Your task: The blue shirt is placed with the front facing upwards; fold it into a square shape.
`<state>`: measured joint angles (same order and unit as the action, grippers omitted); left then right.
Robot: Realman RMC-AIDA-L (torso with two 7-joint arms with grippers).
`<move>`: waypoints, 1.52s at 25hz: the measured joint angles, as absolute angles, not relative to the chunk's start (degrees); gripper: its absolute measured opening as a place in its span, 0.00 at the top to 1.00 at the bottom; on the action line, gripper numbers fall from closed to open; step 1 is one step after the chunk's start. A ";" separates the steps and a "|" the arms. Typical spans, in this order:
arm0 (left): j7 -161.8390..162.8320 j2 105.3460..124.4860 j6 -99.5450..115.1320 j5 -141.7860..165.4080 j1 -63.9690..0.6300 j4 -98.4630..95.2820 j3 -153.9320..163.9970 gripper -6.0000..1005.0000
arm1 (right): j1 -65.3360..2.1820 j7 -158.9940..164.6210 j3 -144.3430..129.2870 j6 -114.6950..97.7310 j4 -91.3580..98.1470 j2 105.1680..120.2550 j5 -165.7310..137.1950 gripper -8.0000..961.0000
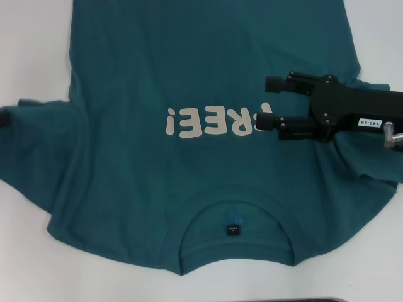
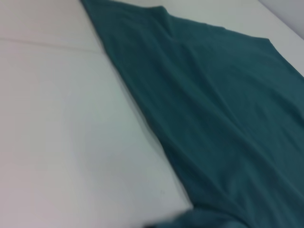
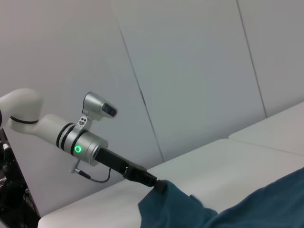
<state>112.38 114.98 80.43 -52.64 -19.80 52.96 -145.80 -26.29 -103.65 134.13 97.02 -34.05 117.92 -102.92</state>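
Note:
The blue shirt (image 1: 189, 75) lies spread front up on the white table (image 1: 25, 251). Its collar (image 1: 236, 207) with the black label is nearest me, and the white "FREE!" lettering (image 1: 201, 123) crosses the chest. My right gripper (image 1: 269, 104) hovers open over the shirt at the right end of the lettering, fingers pointing inward and nothing between them. My left gripper (image 1: 4, 119) shows only as a dark tip at the end of the left sleeve. The right wrist view shows the left gripper (image 3: 159, 185) shut on the sleeve's edge, the cloth (image 3: 247, 209) rising to it.
White table surface (image 2: 71, 118) lies beside the shirt's side edge (image 2: 218, 104). In the right wrist view the left arm (image 3: 80, 142) reaches over the table's far side, with a grey wall (image 3: 190, 71) behind it.

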 joint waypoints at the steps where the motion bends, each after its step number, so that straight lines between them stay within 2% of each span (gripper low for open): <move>1: 112.53 115.02 80.44 -52.62 -19.91 53.39 -145.81 0.99 | -26.31 -103.65 134.20 97.02 -34.04 117.93 -102.92 0.05; 14: 115.32 114.95 81.30 -52.46 -21.57 56.25 -145.90 0.99 | -26.72 -103.44 134.39 96.94 -33.75 118.51 -102.92 0.05; 24: 120.33 116.70 86.22 -52.43 -21.49 58.73 -145.39 0.99 | -26.72 -103.37 134.47 96.94 -33.74 118.75 -102.92 0.05; 38: 123.31 120.31 91.35 -53.42 -22.80 58.75 -145.64 0.99 | -26.72 -103.68 134.39 96.94 -34.01 118.82 -102.92 0.05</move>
